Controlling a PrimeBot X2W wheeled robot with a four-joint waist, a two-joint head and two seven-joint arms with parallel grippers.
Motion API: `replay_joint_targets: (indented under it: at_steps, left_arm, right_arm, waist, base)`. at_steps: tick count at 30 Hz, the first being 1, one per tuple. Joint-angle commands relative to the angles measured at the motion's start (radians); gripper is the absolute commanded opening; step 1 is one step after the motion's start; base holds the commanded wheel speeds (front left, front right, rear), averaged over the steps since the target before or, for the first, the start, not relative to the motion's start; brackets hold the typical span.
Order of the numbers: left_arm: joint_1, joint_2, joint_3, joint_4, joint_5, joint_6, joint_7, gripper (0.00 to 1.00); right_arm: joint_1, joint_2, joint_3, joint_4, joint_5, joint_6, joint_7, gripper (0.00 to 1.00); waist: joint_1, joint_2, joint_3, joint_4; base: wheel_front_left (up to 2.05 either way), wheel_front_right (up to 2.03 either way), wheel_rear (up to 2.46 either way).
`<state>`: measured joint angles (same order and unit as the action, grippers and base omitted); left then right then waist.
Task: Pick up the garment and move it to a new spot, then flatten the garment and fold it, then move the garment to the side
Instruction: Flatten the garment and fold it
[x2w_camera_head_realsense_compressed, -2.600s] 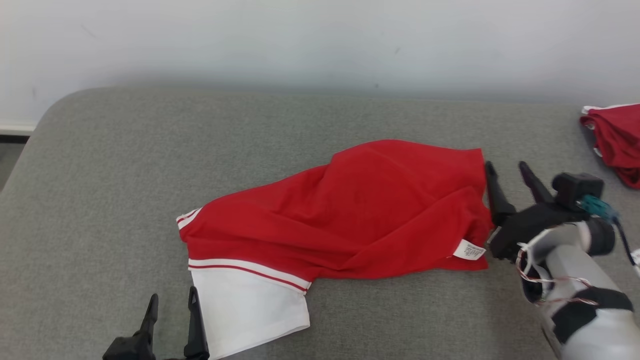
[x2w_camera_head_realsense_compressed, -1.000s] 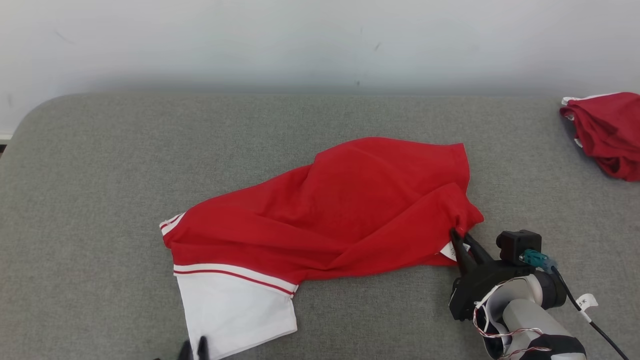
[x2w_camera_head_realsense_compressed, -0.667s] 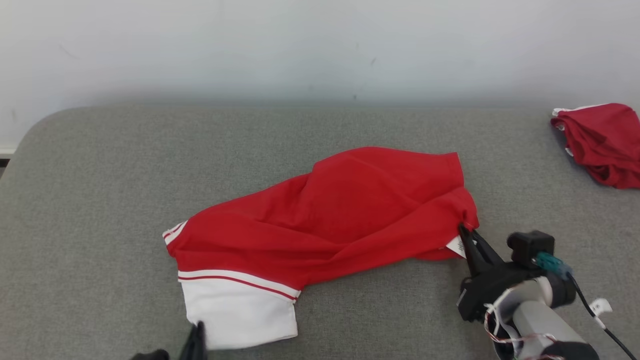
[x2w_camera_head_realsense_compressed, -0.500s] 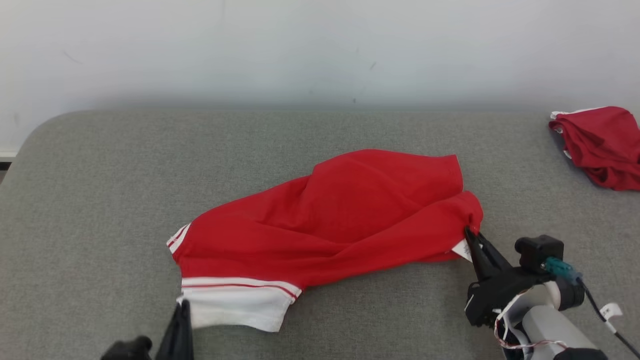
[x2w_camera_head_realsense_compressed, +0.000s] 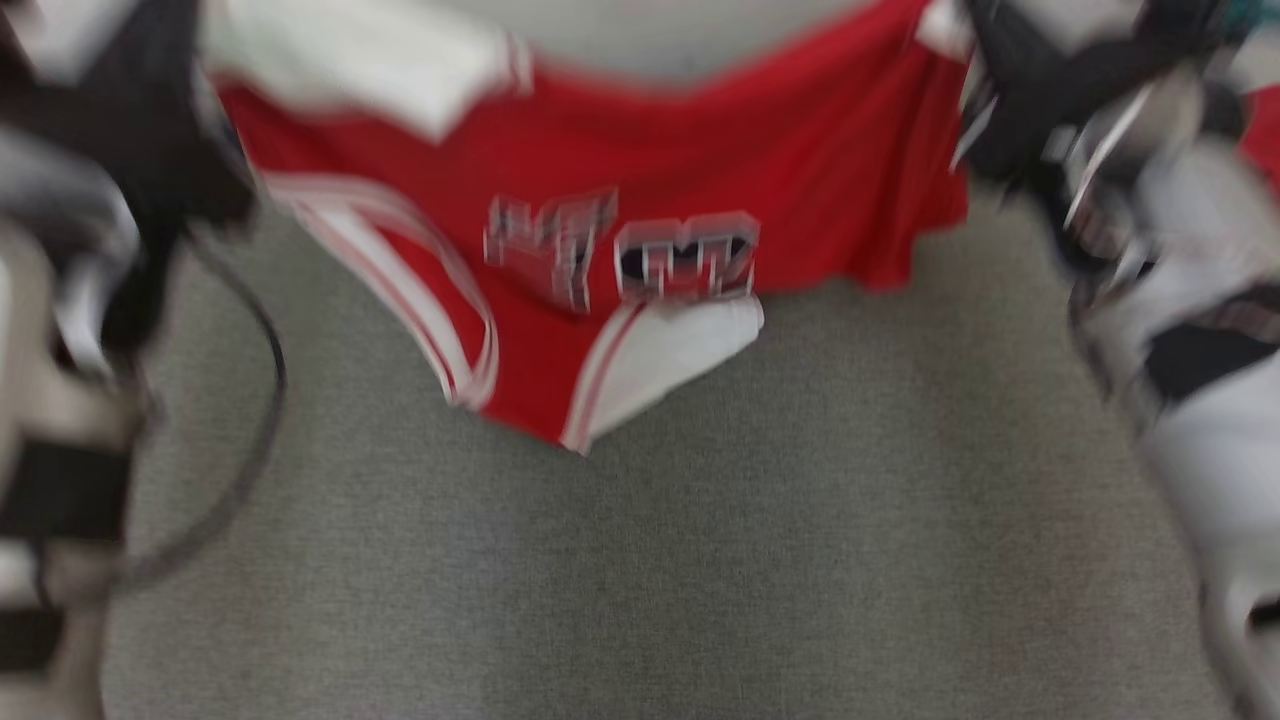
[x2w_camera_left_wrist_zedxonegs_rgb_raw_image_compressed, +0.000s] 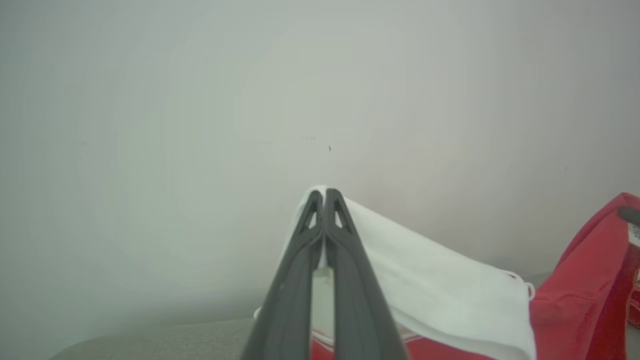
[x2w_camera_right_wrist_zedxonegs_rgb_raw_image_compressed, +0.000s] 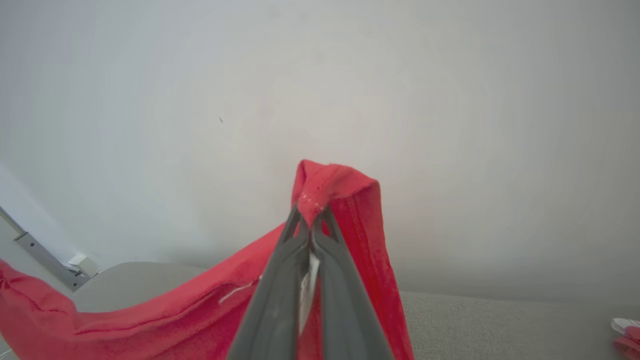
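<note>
The garment (x2w_camera_head_realsense_compressed: 640, 160), a red shirt with white sleeves and grey lettering on its front, hangs stretched between my two grippers above the grey surface; the head view is motion-blurred. My left gripper (x2w_camera_head_realsense_compressed: 215, 45) is at the top left of that view, shut on a white sleeve. In the left wrist view the left gripper (x2w_camera_left_wrist_zedxonegs_rgb_raw_image_compressed: 324, 192) pinches the white sleeve (x2w_camera_left_wrist_zedxonegs_rgb_raw_image_compressed: 440, 295). My right gripper (x2w_camera_head_realsense_compressed: 975, 45) at the top right is shut on the red hem. The right wrist view shows the right gripper (x2w_camera_right_wrist_zedxonegs_rgb_raw_image_compressed: 310, 215) clamped on a fold of red fabric (x2w_camera_right_wrist_zedxonegs_rgb_raw_image_compressed: 350, 200).
The grey padded surface (x2w_camera_head_realsense_compressed: 640, 580) stretches below the hanging shirt. A pale wall (x2w_camera_left_wrist_zedxonegs_rgb_raw_image_compressed: 200, 125) rises behind. Another red garment (x2w_camera_right_wrist_zedxonegs_rgb_raw_image_compressed: 627, 340) lies at the far right of the surface. A dark cable (x2w_camera_head_realsense_compressed: 250, 440) loops off my left arm.
Both grippers closed on the garment and lifted it off the surface; it now hangs spread between them with its lettering showing. The head camera has also shifted.
</note>
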<state>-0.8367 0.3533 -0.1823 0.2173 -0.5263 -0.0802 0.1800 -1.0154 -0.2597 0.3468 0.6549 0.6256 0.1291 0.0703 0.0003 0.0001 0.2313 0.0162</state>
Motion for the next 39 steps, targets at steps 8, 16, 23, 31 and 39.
replay_joint_targets:
  at_steps: [8,16,23,31,39]
  left_arm:
    - [-0.671,-0.04,-0.002,0.349,0.004,0.001,0.038,0.0]
    - [-1.179,-0.137,-0.008,0.657,0.043,0.005,-0.149,0.0]
    - [-1.183,-0.177,-0.068,0.741,0.033,-0.044,-0.292,0.0]
    - [-0.742,-0.089,-0.163,0.542,-0.118,-0.048,-0.372,0.0]
    - [-0.059,0.023,-0.086,0.105,-0.241,0.057,-0.386,0.0]
  right_arm:
    - [-0.54,-0.009,-0.095,0.266,-0.013,0.002,0.092,0.0]
    - [-0.957,0.0,-0.14,0.497,-0.171,0.002,-0.037,0.0]
    - [-0.935,0.02,-0.066,0.472,-0.147,0.002,-0.125,0.0]
    - [-0.475,-0.037,0.183,0.196,0.09,0.002,-0.185,0.0]
    - [-0.008,-0.197,0.322,-0.109,0.257,0.002,-0.229,0.0]
  waist:
    - [-0.0003,-0.0001,0.281,-0.016]
    - [-0.0003,-0.0001,0.359,-0.026]
    - [-0.0003,-0.0001,0.384,0.002]
    - [-0.0003,-0.0001,0.259,-0.031]
    - [-0.0003,-0.0001,0.124,-0.063]
  base:
    - [0.0,0.0,0.0]
    - [0.0,0.0,0.0]
    - [0.0,0.0,0.0]
    - [0.0,0.0,0.0]
    - [0.0,0.0,0.0]
